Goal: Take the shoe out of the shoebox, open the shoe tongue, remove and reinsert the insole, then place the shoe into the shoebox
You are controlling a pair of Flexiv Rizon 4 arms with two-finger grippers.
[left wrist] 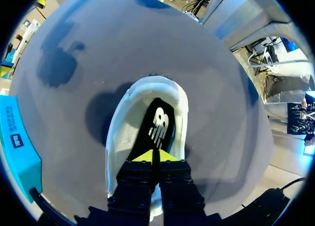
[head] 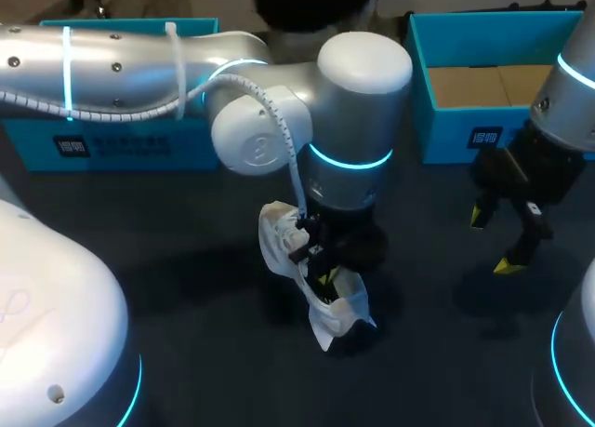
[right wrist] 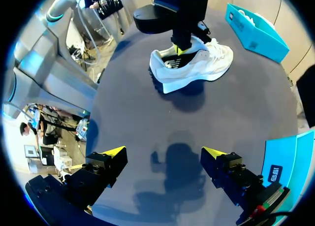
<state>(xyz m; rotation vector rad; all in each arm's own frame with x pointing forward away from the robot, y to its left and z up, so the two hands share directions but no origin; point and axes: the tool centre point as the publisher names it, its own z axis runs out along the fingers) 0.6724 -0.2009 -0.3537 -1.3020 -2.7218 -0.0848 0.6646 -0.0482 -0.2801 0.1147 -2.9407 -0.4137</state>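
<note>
White shoe (head: 342,308) out of its box, on the dark table (head: 186,287) at lower centre of the head view, with the left gripper (head: 319,258) in its mouth.

Tips closed tight inside the collar, at the middle of the black insole (left wrist: 158,123). Judged light and soft-walled, so likely to tip or drag as the insole lifts; insole thin, floppy, prone to folding. Best hold: heel edge for the insole, heel counter or midsole for the shoe. Spread wide and empty at centre right, the right gripper (head: 493,243), well apart from the shoe and free to steady it. Open teal shoebox (head: 423,83) at upper right, second teal box (head: 112,148) at upper left, both apart from the shoe. Sole obstruction: the left arm (head: 139,64) over the shoe.
</note>
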